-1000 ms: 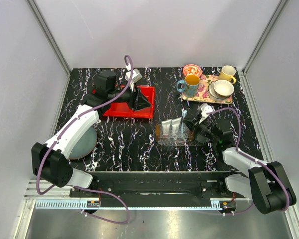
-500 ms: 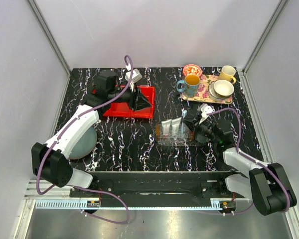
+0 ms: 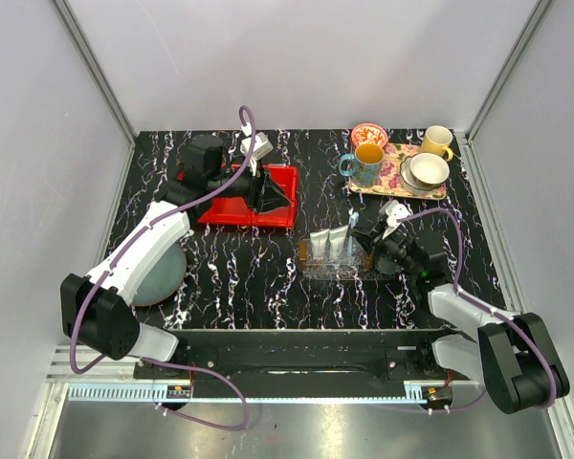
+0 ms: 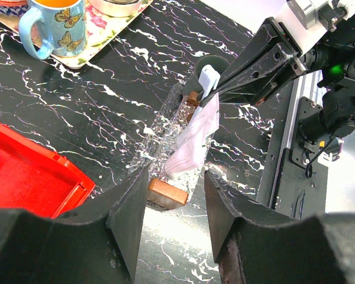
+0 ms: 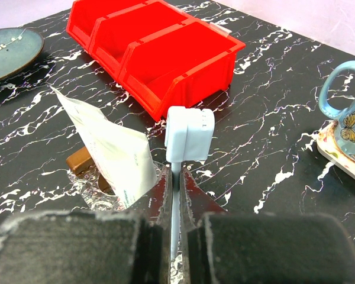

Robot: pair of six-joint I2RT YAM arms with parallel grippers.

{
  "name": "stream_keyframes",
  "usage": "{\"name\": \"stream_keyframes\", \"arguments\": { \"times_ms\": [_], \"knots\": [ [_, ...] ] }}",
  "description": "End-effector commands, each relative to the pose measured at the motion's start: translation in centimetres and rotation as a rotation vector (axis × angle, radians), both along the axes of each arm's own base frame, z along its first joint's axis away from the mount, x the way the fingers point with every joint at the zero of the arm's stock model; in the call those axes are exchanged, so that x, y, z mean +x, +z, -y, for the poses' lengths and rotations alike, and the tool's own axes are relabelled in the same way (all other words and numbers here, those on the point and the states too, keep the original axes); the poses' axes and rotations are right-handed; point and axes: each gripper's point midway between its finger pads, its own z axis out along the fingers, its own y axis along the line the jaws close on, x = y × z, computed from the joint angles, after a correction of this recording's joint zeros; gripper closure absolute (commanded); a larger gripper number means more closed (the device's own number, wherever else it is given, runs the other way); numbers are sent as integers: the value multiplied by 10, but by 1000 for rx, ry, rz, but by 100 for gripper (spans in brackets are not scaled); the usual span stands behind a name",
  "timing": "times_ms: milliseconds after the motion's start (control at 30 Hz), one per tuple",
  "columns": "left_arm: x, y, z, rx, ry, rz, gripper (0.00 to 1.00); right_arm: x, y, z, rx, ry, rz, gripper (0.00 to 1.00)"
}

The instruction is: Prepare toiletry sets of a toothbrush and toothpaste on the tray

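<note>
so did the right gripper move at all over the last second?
No. In the top view the right gripper, shut on the toothbrush, sits at the same spot beside the tray's right end.

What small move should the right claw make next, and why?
Probably ease the toothbrush down into the tray, beside the toothpaste, before opening. The right claw is shut on the brush's handle, the head is raised above the tray's end, and the toothpaste already leans inside the tray, so the set seems to lack only the brush.
</note>
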Motion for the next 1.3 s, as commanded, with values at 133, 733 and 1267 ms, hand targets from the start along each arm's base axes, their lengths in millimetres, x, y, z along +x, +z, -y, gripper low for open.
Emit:
{"name": "stream_keyframes", "arguments": {
  "times_ms": [133,733,1267],
  "knots": [
    [0,29,1,-42,-27,85,53,1,18,2,8,-1,86,100],
    [1,26,2,-40,-29,80,53,8,21,6,-8,-31,67,100],
    [1,26,2,-40,-32,80,53,9,19,7,-28,-34,84,100]
  ]
}}
